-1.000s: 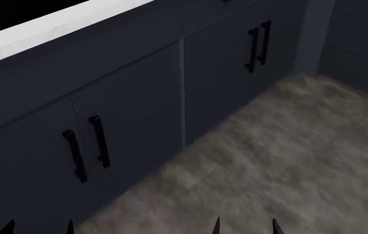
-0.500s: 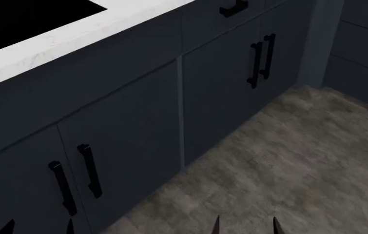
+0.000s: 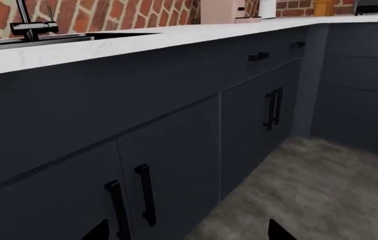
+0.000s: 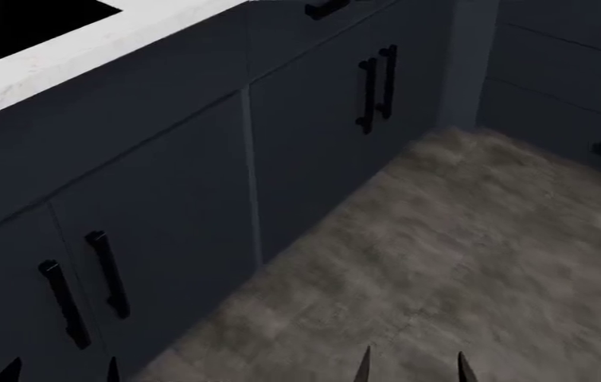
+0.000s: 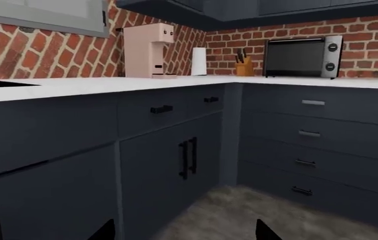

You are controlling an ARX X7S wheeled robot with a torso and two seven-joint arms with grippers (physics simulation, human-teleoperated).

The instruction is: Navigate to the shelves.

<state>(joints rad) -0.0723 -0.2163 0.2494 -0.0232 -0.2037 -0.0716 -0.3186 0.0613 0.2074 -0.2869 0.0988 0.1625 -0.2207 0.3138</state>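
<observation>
I find no text, label, brand, number or sign that I can read in any view. Far ahead of my right fingers, the pink machine (image 5: 147, 50) on the countertop (image 5: 108, 85) has a plain face. The toaster oven (image 5: 302, 56) beside the knife block (image 5: 244, 66) has 2 round knobs, and any marks around them are too small for me to read. The cabinet doors (image 4: 162, 207) and drawer fronts (image 5: 316, 125) near my fingers carry only black handles.
</observation>
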